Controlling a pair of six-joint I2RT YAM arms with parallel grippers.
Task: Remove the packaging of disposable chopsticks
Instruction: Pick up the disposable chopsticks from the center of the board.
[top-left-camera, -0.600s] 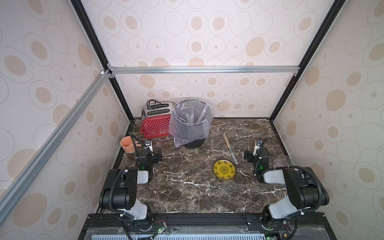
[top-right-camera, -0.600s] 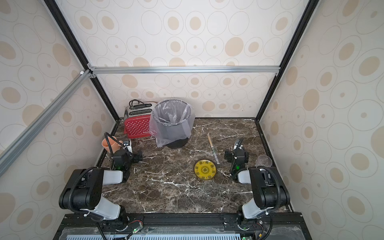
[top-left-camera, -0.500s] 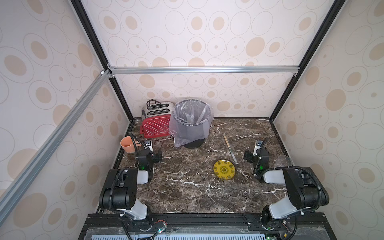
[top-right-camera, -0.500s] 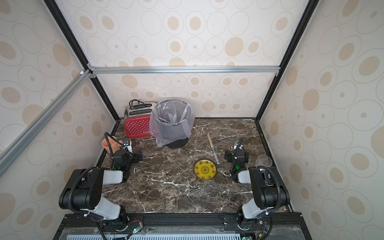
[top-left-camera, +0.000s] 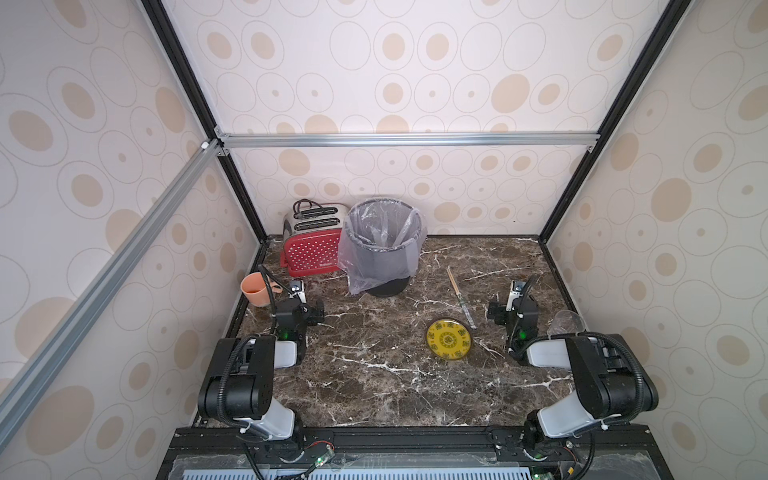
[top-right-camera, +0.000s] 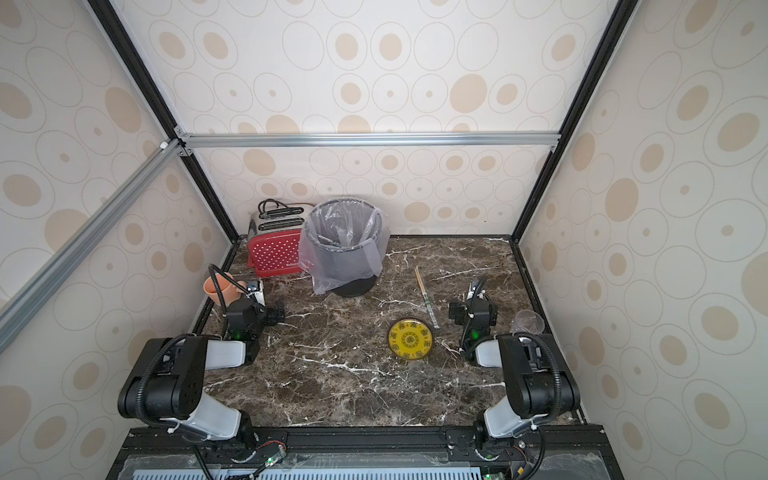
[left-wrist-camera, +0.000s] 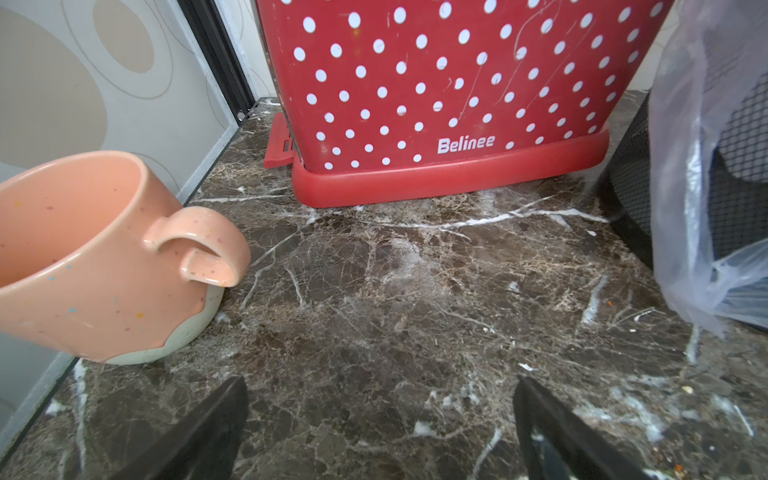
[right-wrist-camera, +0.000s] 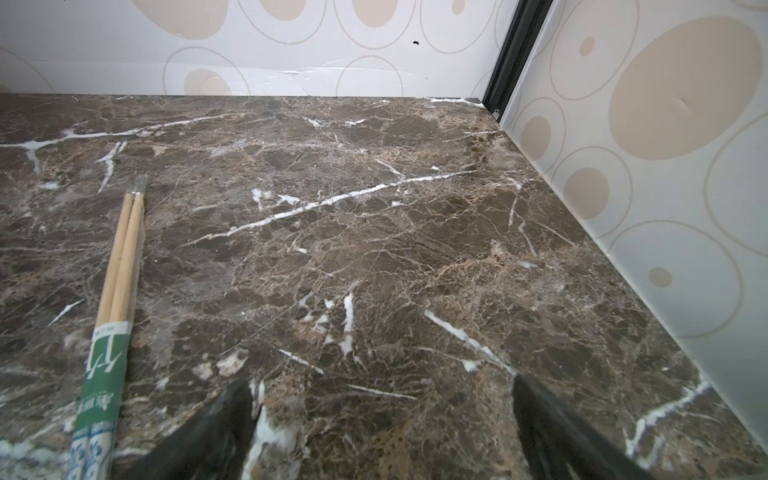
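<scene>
The disposable chopsticks (top-left-camera: 460, 297) (top-right-camera: 426, 297) lie flat on the marble table, right of the middle, still inside the packaging (right-wrist-camera: 104, 374), a clear sleeve with a green printed section toward the near end. In the right wrist view the tan sticks (right-wrist-camera: 120, 257) show through the sleeve, off to one side of my open right gripper (right-wrist-camera: 382, 384). That gripper (top-left-camera: 517, 293) rests low to the right of the sleeve, apart from it. My left gripper (top-left-camera: 298, 297) (left-wrist-camera: 378, 386) stands open over bare marble at the far left, with nothing between its fingers.
A yellow dish (top-left-camera: 449, 344) sits just in front of the chopsticks. A grey bin (top-left-camera: 384, 249) lined with a plastic bag and a red dotted toaster (top-left-camera: 311, 253) stand at the back left. An orange mug (left-wrist-camera: 95, 257) is beside the left gripper. A clear cup (top-left-camera: 567, 322) is by the right wall.
</scene>
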